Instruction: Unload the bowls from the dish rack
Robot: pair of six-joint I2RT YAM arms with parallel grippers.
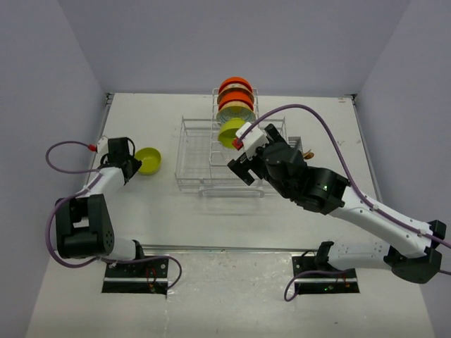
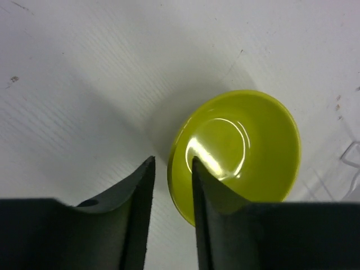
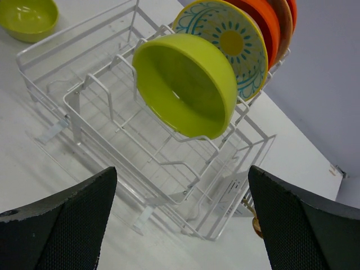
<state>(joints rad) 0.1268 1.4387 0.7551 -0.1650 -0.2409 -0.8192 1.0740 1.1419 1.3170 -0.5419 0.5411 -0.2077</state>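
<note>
We see left arm folded low; left gripper narrowly parted, straddling near rim of lime bowl on table, nothing clamped. Right arm stretched forward; right gripper spread wide, empty. Ahead: second lime bowl on edge in dish rack; patterned bowl and orange bowls behind.

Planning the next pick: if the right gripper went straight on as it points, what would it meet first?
Probably the lime-green bowl standing in the dish rack, though depth is unclear.
</note>
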